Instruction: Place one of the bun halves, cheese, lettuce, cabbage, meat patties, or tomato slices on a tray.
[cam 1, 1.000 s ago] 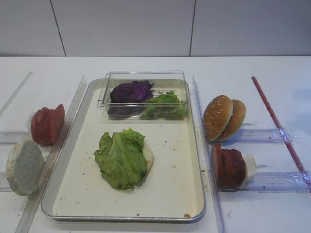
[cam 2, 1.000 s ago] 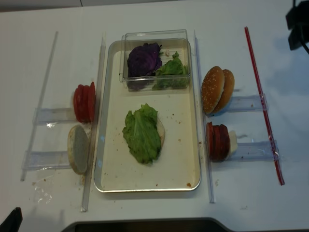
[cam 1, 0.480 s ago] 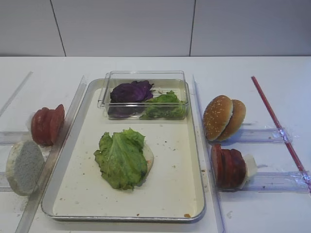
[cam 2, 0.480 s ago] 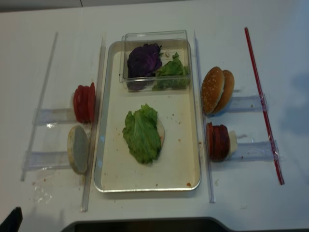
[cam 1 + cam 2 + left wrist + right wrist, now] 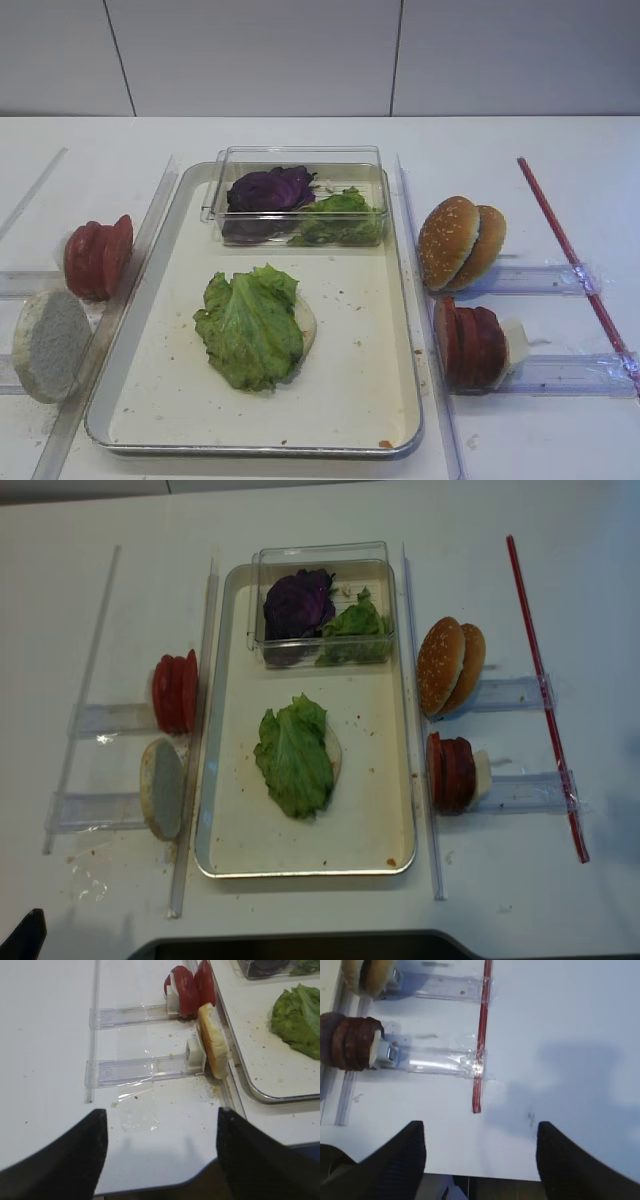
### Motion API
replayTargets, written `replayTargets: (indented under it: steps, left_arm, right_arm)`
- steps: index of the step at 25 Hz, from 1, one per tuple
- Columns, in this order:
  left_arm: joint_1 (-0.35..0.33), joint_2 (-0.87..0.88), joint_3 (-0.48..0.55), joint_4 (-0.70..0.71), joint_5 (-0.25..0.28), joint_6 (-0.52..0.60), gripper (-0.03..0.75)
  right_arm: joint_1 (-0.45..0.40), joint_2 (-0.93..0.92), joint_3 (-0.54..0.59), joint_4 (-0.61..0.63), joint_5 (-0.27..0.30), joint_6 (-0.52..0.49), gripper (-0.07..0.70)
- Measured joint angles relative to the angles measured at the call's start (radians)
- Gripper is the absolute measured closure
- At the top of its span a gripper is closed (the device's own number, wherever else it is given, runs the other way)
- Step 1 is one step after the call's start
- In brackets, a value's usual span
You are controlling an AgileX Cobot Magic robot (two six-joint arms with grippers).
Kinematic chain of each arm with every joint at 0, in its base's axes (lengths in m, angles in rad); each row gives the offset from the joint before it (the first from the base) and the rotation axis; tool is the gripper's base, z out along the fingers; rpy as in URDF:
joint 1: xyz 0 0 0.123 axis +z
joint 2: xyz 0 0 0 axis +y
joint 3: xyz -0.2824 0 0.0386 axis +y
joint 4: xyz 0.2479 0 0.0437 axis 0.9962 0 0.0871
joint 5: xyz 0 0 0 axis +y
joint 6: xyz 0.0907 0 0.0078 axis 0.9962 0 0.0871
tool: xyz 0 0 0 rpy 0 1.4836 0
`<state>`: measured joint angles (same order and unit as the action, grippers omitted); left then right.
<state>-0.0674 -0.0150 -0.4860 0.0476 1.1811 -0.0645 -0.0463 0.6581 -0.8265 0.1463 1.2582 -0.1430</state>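
Observation:
A green lettuce leaf (image 5: 250, 325) lies on a bun half (image 5: 308, 322) in the middle of the metal tray (image 5: 360, 400). Tomato slices (image 5: 98, 257) and another bun half (image 5: 48, 343) stand on edge left of the tray. Right of it stand sesame bun halves (image 5: 460, 242) and meat patties (image 5: 468, 345). My right gripper (image 5: 480, 1160) hangs open and empty over bare table right of the patties (image 5: 347, 1042). Over the front left table edge my left gripper (image 5: 161, 1155) is open and empty, short of the bun half (image 5: 214, 1040).
A clear box (image 5: 296, 158) at the tray's far end holds purple cabbage (image 5: 268, 188) and more lettuce (image 5: 340, 215). Clear plastic rails (image 5: 545, 372) flank the tray on both sides. A red strip (image 5: 565, 245) runs along the right.
A dark part of the right arm at the overhead view's top right edge has left that view. The food and tray have not moved.

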Motion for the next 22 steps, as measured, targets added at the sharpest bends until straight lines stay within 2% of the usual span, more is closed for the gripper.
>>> replayTargets:
  steps: [9,18,22]
  left_arm:
    - [0.000,0.000,0.000,0.002,0.000,0.000,0.287]
    - [0.000,0.000,0.000,0.003,0.000,0.000,0.287]
    - [0.000,0.000,0.000,0.003,0.000,0.000,0.287]
  right_arm:
    - [0.000,-0.249,0.199,-0.004,0.007,0.063,0.139]
    - [0.000,-0.441,0.321,-0.029,-0.048,0.072,0.139]
    - [0.000,-0.497,0.332,-0.037,-0.071,0.072,0.139]
